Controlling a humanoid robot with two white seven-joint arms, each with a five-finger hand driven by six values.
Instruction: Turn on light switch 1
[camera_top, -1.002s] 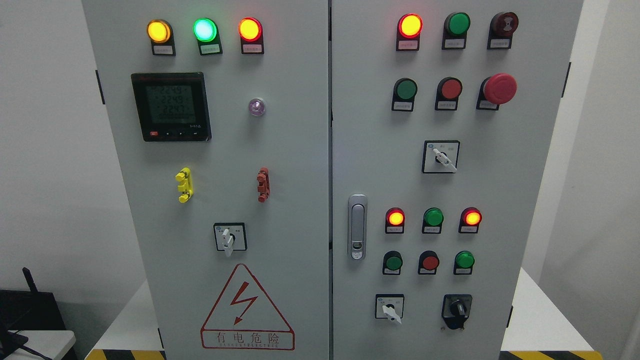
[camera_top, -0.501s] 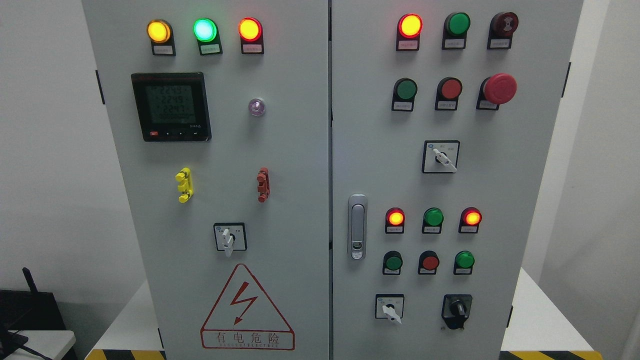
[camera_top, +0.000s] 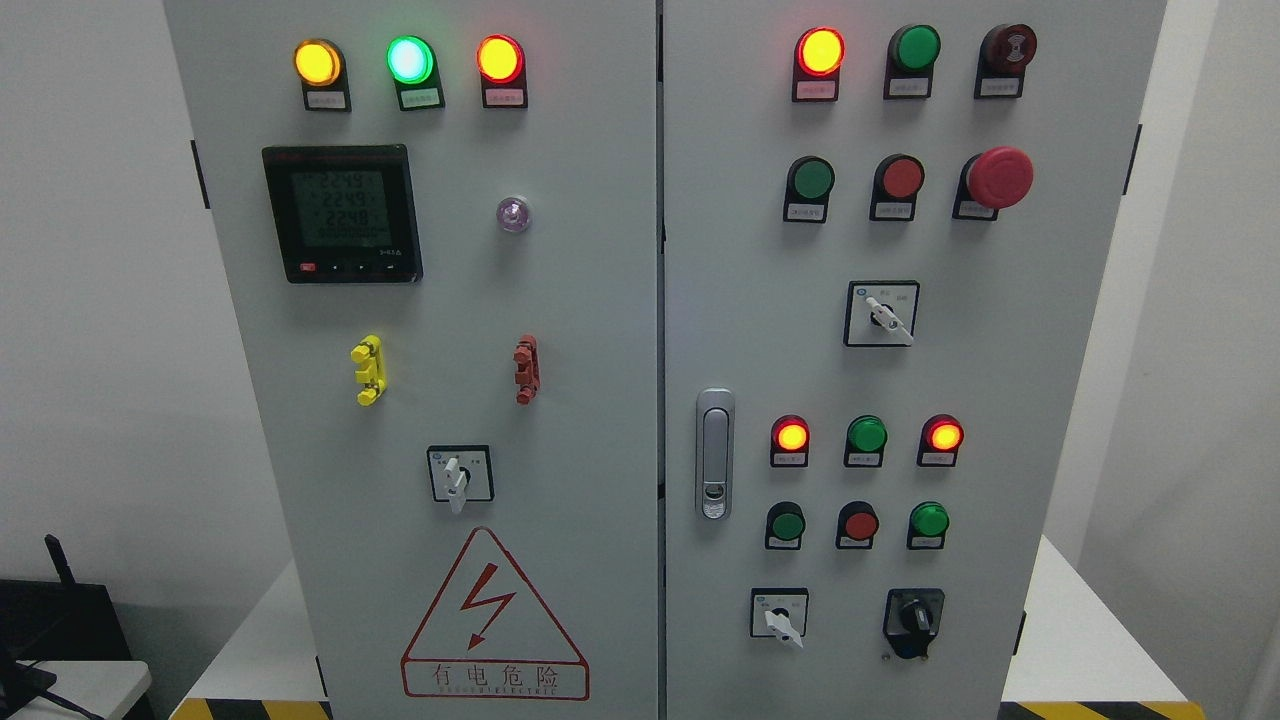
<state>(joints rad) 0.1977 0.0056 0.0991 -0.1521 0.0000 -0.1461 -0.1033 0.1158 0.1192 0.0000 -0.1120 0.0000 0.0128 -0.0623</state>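
A grey two-door electrical cabinet fills the head view. Its left door carries lit yellow, green and red lamps on top, a digital meter, and a white-handled rotary switch pointing down. The right door has a rotary switch at mid height, another white one low down, and a black knob switch beside it. Rows of green and red push buttons and lamps sit between them. Neither of my hands shows in the frame.
A red mushroom emergency stop protrudes at the upper right. A door latch handle sits on the right door's left edge. A yellow clip and a red clip stick out of the left door. Black equipment stands at lower left.
Only the meter's digits flicker; nothing else has moved.
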